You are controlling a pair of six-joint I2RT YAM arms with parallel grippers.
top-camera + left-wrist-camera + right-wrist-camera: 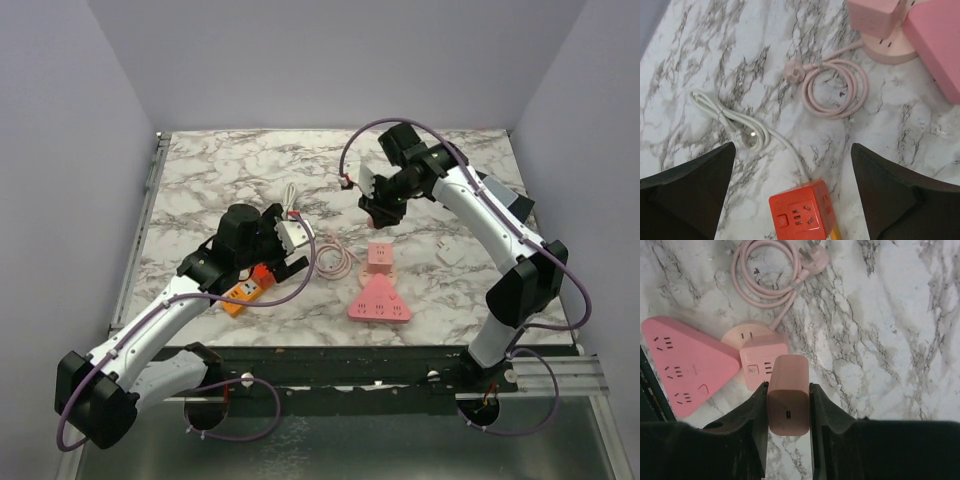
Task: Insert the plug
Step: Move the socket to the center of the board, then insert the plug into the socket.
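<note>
While both arms reach out over the grey-veined white marble table [200, 170], my feeds show two items nearest the bases. An orange block-shaped power strip [800, 212] lies at the left, and a pink triangular power strip [380, 300] lies near the middle. The left gripper [792, 145] hangs above the orange strip's far end, its black fingers [690, 190] spread wide with nothing between them. A thin white cable [720, 112] runs from the orange strip toward the far side and ends in a white plug [747, 136] lying flat on the marble.

Just beyond the triangle's far tip stands a pink cube socket on a round pink base [378, 258]; I cannot tell whether the two touch. Left of the cube, its pink cable [835, 90] lies in a loose coil, with the pink plug [795, 72] at the coil's edge. To the right, well apart from the cube, a small white adapter [446, 255] sits alone.

Farthest out, the right gripper [788, 387] hangs in the air beyond the cube. Its dark fingers [752, 415] pinch a salmon-pink rectangular plug block [788, 405] by its two long sides. On my right wrist feed the block overlaps the cube socket's edge and shows a small slot on the face turned to the camera. Its prongs are hidden from me.
</note>
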